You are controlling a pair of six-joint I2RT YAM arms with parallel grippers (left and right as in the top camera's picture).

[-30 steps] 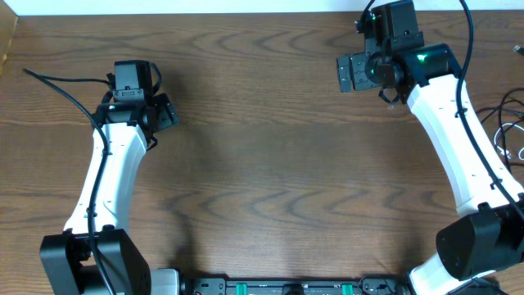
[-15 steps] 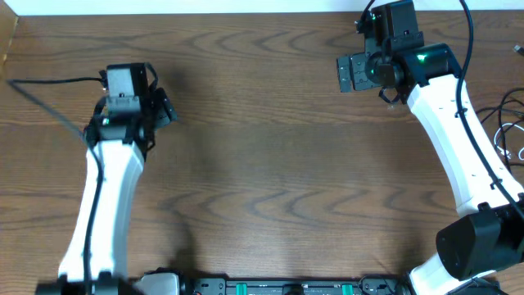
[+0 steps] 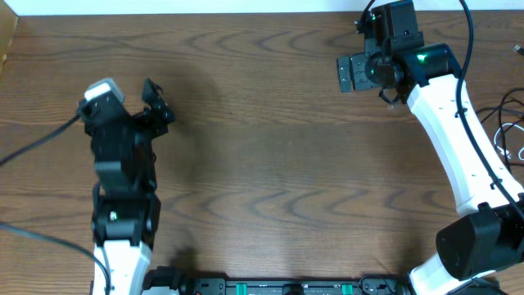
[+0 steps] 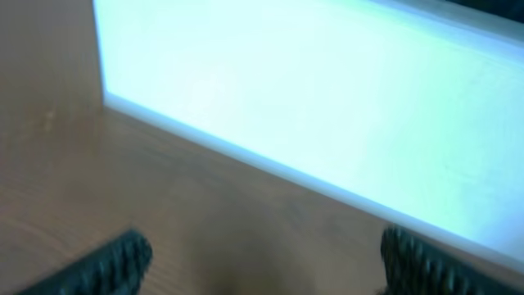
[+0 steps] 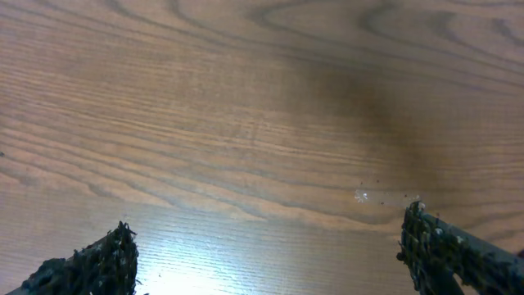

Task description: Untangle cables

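The cables (image 3: 509,131) sit bunched beside the right arm (image 3: 460,143). They look thin, light and floppy, so grab one loose loop. The left pincer (image 4: 266,270) and right pincer (image 5: 274,262) are both open and empty.

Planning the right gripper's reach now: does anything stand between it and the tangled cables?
Only the arm itself. The cables lie at the table's right edge, partly out of frame; the right gripper hovers up-left of them, and its own white forearm crosses the line between. No other object shows there.
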